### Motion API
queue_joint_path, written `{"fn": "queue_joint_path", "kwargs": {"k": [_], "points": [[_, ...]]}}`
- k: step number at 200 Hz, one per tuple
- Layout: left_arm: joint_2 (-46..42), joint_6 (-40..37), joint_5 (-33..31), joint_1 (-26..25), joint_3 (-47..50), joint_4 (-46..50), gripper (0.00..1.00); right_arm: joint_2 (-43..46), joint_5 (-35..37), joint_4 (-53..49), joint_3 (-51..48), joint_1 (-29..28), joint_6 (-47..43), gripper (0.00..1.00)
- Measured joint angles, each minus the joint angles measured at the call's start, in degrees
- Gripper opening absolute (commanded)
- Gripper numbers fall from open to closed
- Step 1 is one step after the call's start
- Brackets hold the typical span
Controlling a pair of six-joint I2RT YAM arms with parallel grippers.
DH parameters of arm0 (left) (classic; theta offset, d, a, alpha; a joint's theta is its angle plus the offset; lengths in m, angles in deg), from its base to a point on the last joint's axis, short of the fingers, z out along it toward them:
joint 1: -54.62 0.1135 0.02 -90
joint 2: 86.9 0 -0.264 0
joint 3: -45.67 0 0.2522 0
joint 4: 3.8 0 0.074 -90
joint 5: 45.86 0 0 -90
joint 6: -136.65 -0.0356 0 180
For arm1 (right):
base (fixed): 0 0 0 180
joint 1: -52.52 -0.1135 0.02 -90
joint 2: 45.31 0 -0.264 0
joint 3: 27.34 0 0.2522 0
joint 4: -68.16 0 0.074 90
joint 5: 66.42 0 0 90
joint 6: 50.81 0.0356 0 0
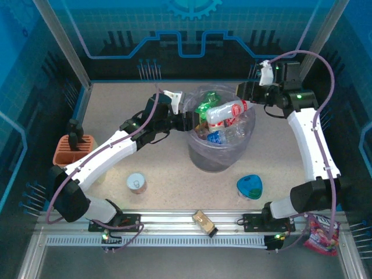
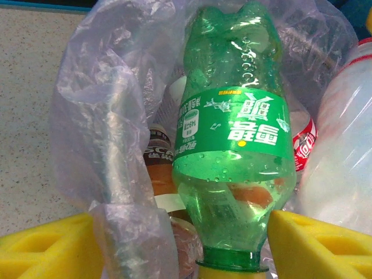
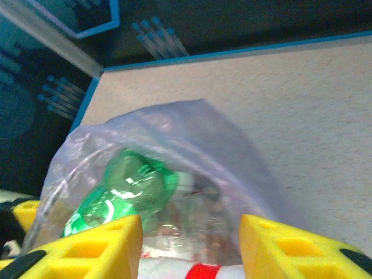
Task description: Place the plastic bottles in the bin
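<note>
Bin [image 1: 212, 158]: round, tapering, translucent grey, lined with a crinkled clear bag [image 2: 104, 128]. It stood mid-table, heaped with bottles.

Green dimpled bottle [image 2: 232, 133] lay inside, between the parted yellow jaws of the left gripper [image 2: 180, 221].

Right gripper [image 3: 190, 224] straddled the clear red-labelled bottle [image 1: 225, 111]; whether it gripped was unclear.

Speckled beige table [image 1: 168, 174]; blue panelled walls [image 1: 186, 35].

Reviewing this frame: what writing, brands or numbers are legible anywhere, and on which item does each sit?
"雪碧", seen upside down, on the label of the green bottle.
"SCA", part of a longer word, on the brown bottle.
White script on the red label of a clear bottle: too blurred to read.
Small print on the green bottle's white panel: too small to read.
Print on the pink packet: too small to read.
</note>
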Motion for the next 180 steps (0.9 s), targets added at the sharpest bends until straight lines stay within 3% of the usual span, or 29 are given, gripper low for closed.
{"fn": "queue_joint_path", "kwargs": {"k": [34, 84, 180], "points": [[0.0, -0.09, -0.15, 0.0, 0.0, 0.02, 0.72, 1.75, 0.59, -0.22, 0.79, 6.36, -0.79, 0.53], [0.0, -0.09, -0.15, 0.0, 0.0, 0.02, 0.72, 1.97, -1.88, 0.15, -1.86, 5.75, -0.79, 0.55], [0.07, 0.07, -0.17, 0.04, 0.0, 0.0, 0.72, 1.9, -10.45, 4.76, -5.35, 2.73, 1.86, 0.48]]}}
